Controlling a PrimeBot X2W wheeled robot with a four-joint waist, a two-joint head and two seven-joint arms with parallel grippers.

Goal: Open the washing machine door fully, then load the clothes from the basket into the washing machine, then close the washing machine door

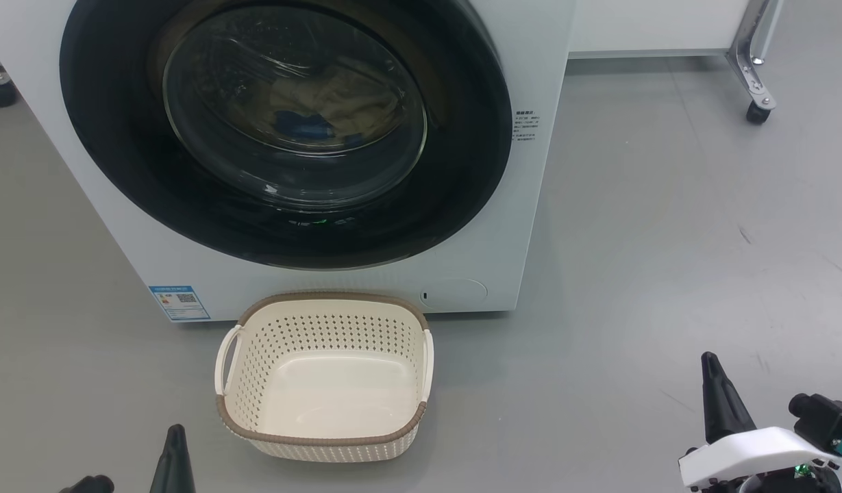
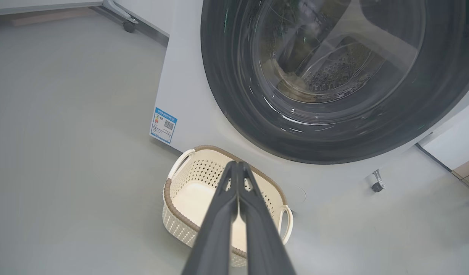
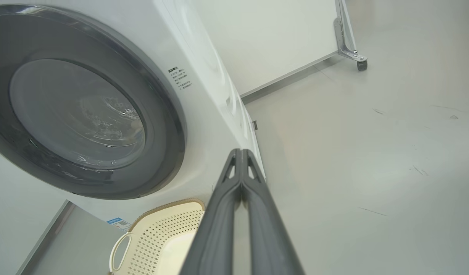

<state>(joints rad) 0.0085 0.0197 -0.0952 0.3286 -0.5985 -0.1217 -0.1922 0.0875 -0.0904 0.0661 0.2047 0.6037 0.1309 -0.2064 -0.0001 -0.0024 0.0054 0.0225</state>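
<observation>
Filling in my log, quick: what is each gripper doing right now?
Left gripper: closed, holding nothing.
Right gripper: closed, holding nothing.

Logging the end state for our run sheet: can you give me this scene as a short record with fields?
washing machine door: shut
clothes: inside, seen through the door
basket: empty, on the floor in front of the washing machine
left hand: shut, empty
right hand: shut, empty
task stage: looks complete
</observation>
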